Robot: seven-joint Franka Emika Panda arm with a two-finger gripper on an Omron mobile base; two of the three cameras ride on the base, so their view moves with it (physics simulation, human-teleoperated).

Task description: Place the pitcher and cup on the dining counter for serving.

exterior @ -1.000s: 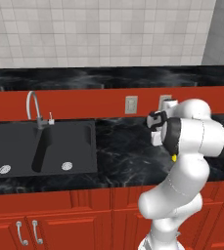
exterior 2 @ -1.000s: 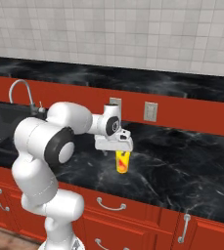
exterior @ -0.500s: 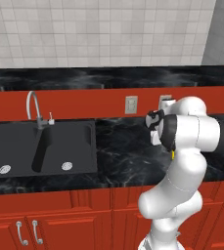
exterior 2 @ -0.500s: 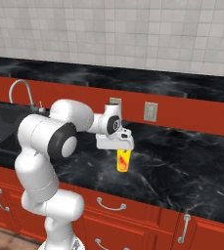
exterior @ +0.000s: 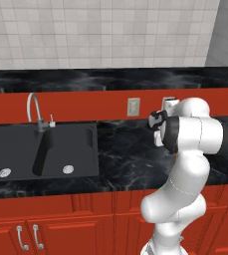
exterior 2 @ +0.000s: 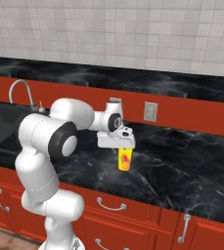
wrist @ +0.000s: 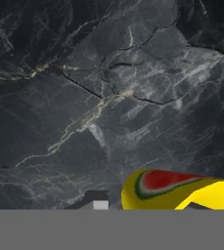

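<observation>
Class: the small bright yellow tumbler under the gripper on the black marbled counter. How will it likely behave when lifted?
The small bright yellow tumbler looks rigid, so it probably won't deform. Its smooth, tapered sides may slip in the gripper. Small and upright on the black marbled counter, it seems light and might tip if nudged.

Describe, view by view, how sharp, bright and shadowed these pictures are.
Left base view: evenly lit, crisp, no glare on the sink. Right base view: equally sharp; the cup throws no clear shadow on the counter. Hand view: the cup up close, soft and blocky.
</observation>
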